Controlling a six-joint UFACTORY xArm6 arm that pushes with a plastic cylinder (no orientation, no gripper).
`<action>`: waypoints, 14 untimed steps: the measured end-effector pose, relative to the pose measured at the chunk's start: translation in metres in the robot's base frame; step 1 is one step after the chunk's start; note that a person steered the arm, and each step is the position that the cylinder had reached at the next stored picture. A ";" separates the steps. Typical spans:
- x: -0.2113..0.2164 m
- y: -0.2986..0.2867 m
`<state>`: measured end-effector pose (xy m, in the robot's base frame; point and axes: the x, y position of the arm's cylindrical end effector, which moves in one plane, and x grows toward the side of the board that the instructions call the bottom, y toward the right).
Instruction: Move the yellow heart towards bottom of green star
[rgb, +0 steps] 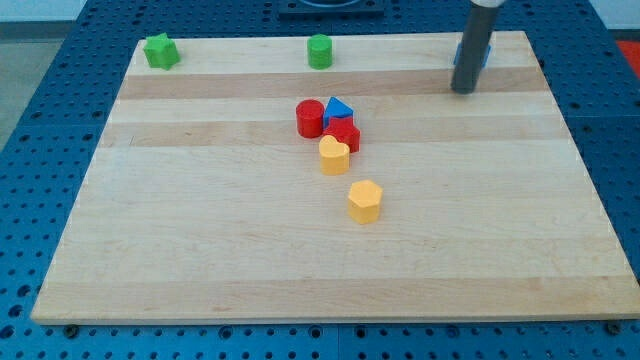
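Note:
The yellow heart (334, 156) lies near the board's middle, touching a red block (345, 135) just above it. The green star (160, 51) sits at the board's top left corner, far to the left of the heart. My tip (462, 91) rests on the board near the top right, well to the right of and above the heart, touching no block that I can see.
A red cylinder (310, 118) and a blue triangle (339, 108) crowd above the heart. A yellow hexagon (365, 201) lies below and right of it. A green cylinder (319, 51) stands at top middle. A blue block (486, 55) shows partly behind the rod.

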<state>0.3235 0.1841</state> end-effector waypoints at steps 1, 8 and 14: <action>-0.009 0.018; 0.016 0.027; 0.094 -0.074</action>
<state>0.4180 0.1103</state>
